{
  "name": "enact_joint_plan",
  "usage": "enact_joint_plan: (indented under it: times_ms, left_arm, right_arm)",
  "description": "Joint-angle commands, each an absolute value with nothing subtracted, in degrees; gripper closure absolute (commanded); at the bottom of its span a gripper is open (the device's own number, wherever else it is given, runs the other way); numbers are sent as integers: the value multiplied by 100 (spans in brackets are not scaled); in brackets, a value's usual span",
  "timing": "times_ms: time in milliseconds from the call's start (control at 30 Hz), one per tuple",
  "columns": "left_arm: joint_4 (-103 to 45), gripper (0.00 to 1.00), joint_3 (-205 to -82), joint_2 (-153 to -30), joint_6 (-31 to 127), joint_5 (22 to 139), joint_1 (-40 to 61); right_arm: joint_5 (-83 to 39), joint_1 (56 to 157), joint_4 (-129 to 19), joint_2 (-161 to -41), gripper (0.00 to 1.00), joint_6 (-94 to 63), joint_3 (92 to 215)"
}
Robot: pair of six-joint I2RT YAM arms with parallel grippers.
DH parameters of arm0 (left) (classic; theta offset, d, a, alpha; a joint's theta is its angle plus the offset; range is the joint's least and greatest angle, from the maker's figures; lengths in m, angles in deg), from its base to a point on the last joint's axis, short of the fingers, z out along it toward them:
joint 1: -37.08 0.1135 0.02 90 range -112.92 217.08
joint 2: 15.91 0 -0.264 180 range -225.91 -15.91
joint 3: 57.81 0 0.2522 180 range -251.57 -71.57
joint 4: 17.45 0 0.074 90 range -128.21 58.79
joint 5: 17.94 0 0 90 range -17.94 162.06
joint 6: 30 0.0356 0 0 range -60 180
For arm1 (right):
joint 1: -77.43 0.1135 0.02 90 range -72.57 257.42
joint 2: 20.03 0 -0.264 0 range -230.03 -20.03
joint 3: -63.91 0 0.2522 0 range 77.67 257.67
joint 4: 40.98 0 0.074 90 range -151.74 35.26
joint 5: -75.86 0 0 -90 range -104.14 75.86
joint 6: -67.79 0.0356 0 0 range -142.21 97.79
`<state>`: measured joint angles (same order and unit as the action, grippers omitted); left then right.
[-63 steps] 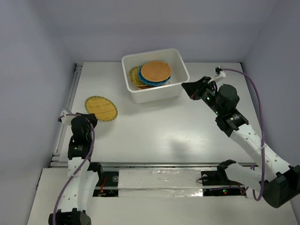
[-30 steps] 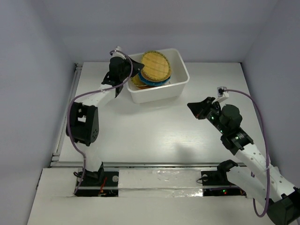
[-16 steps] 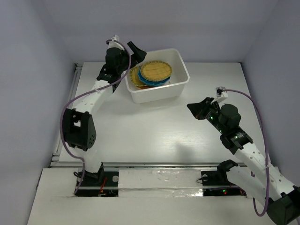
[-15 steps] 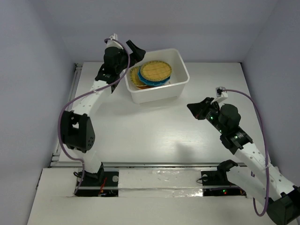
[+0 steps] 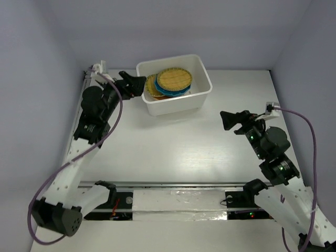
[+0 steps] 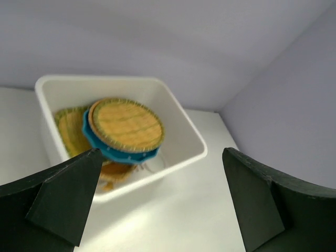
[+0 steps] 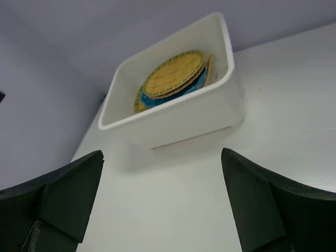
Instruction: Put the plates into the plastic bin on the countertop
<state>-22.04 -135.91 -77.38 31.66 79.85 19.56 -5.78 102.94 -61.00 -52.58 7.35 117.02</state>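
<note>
Two hands hang over the surface with nothing in either of them, and you meet the right hand first. It sits over the right side of the surface, well short of the plastic bin, with its tips aimed left. Its wrist view shows you both fingers spread wide at the edges of the picture, with bare surface and the bin's near wall between them. Farther back, the left hand hovers at the left of the bin, close to its left wall, tips pointing toward it. From above you cannot tell whether it touches the rim, but its wrist view shows the bin lying ahead of the tips with a gap. Those fingers are spread wide too. Farthest from you, the bin stands upright at the back middle of the surface, and the plates lie stacked inside it, toward its left half. On top you see a round woven plate, golden with a green rim, lying nearly flat. Under it a teal plate shows as a crescent at the near left. Below and left of that, edges of more woven plates stick out; you cannot count them.
</note>
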Motion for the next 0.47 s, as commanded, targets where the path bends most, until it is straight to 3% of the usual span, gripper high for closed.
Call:
enact_joint_plan:
  times_ms: [0,200,433]
  left_arm:
    - [-2435,1,-12776,-6728,3573,7682,1959]
    - [-2804,1,-12194,-5618,3740,7505,1959]
    - [-3112,1,-12061,-5388,3881,7478,1959]
  right_arm:
    - [280,10300,-6317,-4948,0,662,11985]
    - [678,10300,-6493,-4903,0,653,12047]
    - [1038,10300,-6906,-4781,0,617,12363]
